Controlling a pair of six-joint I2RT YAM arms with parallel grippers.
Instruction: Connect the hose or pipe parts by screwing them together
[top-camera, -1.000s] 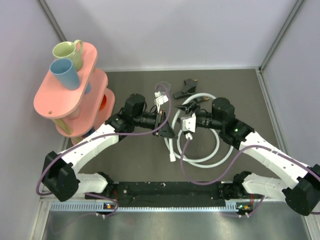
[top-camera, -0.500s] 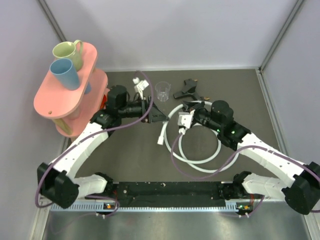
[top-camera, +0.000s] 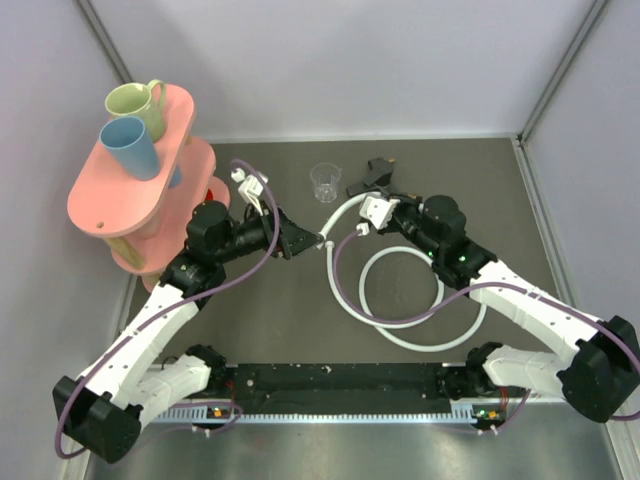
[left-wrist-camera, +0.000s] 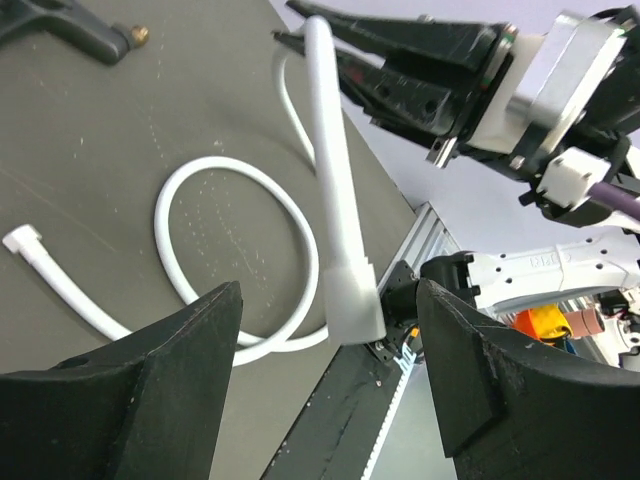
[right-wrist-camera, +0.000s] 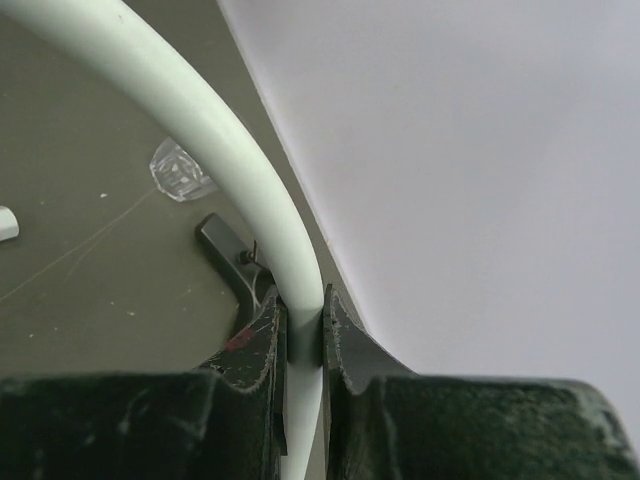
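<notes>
right gripper (right-wrist-camera: 303, 335) fingers clamped on white hose (right-wrist-camera: 215, 130), its end connector (left-wrist-camera: 353, 300) dangling between spread fingers of left gripper (left-wrist-camera: 328, 292), touching neither; black T fitting (top-camera: 372, 176) lies beyond right fingers, so floppy hose risks swinging out before left closes.

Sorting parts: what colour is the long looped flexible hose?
The long looped hose is white, clearest in the left wrist view.

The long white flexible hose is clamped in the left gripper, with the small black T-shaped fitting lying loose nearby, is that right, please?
Not quite: it is the right gripper that clamps the long white flexible hose, as the right wrist view shows. The small black T-shaped fitting does lie loose nearby.
</notes>
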